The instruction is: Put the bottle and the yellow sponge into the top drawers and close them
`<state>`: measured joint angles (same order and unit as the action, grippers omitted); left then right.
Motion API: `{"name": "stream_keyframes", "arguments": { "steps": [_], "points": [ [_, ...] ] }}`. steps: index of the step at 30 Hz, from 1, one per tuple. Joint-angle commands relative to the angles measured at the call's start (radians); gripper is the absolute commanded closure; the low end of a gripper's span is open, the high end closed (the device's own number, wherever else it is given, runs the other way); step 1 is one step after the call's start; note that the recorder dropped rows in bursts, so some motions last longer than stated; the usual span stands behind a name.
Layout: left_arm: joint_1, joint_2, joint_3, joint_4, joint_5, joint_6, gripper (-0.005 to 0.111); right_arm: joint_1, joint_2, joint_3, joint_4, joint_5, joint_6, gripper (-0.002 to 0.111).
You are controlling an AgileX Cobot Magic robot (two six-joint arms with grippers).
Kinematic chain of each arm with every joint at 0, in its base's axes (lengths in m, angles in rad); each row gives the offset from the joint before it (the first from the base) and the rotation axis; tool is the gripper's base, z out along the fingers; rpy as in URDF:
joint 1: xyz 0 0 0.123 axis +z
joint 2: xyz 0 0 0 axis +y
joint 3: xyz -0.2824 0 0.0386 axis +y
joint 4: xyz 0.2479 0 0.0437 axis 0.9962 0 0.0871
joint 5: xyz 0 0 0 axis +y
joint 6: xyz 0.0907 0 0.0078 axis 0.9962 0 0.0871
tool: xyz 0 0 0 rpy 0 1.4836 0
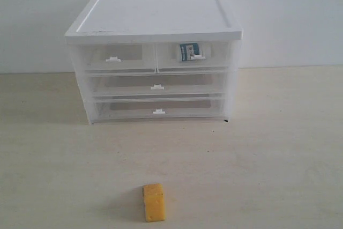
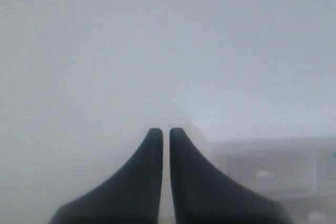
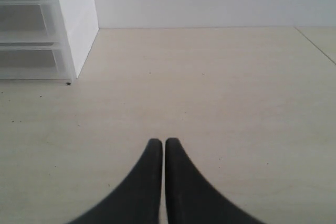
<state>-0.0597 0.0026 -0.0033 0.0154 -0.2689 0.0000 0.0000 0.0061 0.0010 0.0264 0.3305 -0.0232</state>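
My left gripper (image 2: 163,132): two dark, smooth, curved fingers brought tip to tip with only a thin slit between them and nothing held; this view is hazy. My right gripper (image 3: 159,142): the same matte black fingers, likewise pressed together and empty, above the pale wood-grain table (image 3: 236,103).

Exterior view, foreground: the yellow sponge (image 1: 154,202), a porous yellow-orange foam block, lies alone on the table near the front edge, well apart from the cabinet.

Behind it: a white plastic cabinet (image 1: 155,20) with a flat, rimmed top. Its lower tiers are two full-width translucent drawers (image 1: 156,85), each with a small white tab handle. Above them sit the top drawers, left (image 1: 115,57) and right (image 1: 209,57), side by side, fronts flush with the frame.

The bottle (image 1: 188,52) shows through the right top drawer's cloudy front as a teal-and-white label; its writing is too small to read.

Background: a plain white wall (image 1: 289,14).
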Motion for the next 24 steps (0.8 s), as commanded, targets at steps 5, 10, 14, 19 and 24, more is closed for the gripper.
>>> {"name": "stream_keyframes", "arguments": {
  "steps": [5,10,14,19,24],
  "points": [
    [-0.008,0.02,-0.016,-0.008,-0.247,-0.196,0.102,0.0,-0.006,-0.001,-0.009,-0.003,0.0,0.108],
    [-0.008,0.2,-0.101,-0.008,-0.247,-0.18,0.102,0.0,-0.006,-0.001,-0.009,-0.003,0.0,0.108],
    [-0.008,0.398,-0.211,-0.008,-0.234,-0.18,0.102,0.0,-0.006,-0.001,-0.009,-0.003,0.0,0.108],
    [-0.008,0.641,-0.36,0.016,-0.095,-0.161,0.102,0.0,-0.006,-0.001,-0.009,-0.003,0.0,0.108],
    [-0.008,0.837,-0.461,0.034,-0.085,-0.161,0.102,0.0,-0.006,-0.001,-0.009,-0.005,0.0,0.108]
  ]
}}
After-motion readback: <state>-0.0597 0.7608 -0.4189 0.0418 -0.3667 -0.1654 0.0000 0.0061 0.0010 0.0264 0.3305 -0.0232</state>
